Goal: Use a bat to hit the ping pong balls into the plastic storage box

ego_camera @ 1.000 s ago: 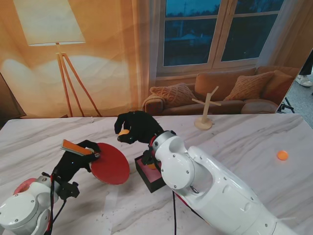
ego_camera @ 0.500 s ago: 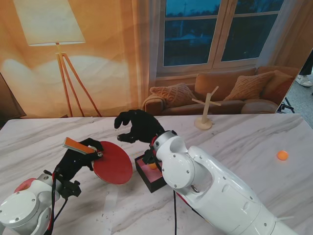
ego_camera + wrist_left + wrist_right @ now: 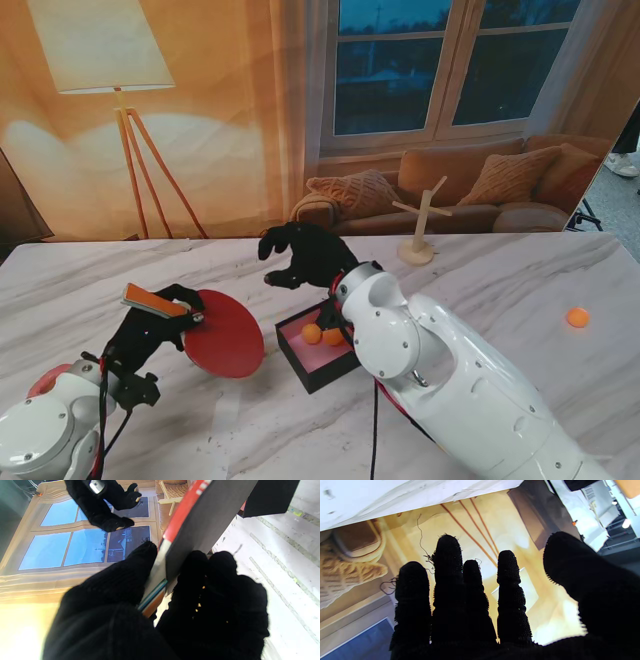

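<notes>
My left hand (image 3: pixel 150 328) is shut on the bat's orange handle (image 3: pixel 150 301); its red blade (image 3: pixel 225 332) stands tilted just left of the storage box (image 3: pixel 318 349). The left wrist view shows the same left hand (image 3: pixel 160 610) clamped round the bat (image 3: pixel 190 522). The box is dark with a pink floor and holds two orange balls (image 3: pixel 322 335). My right hand (image 3: pixel 305 255) hovers beyond the box with fingers spread and nothing in it; in the right wrist view its fingers (image 3: pixel 450 592) stand apart against the backdrop. A third orange ball (image 3: pixel 577 318) lies far right on the table.
A small wooden stand (image 3: pixel 420 235) sits at the table's far edge, right of my right hand. My right forearm (image 3: pixel 440 380) crosses the table beside the box. A printed backdrop of a lamp, sofa and window rises behind the marble table (image 3: pixel 490 290).
The ball my right hand held is gone from it and two balls now lie in the box. That hand opened and shifted right; the bat swung slightly.
</notes>
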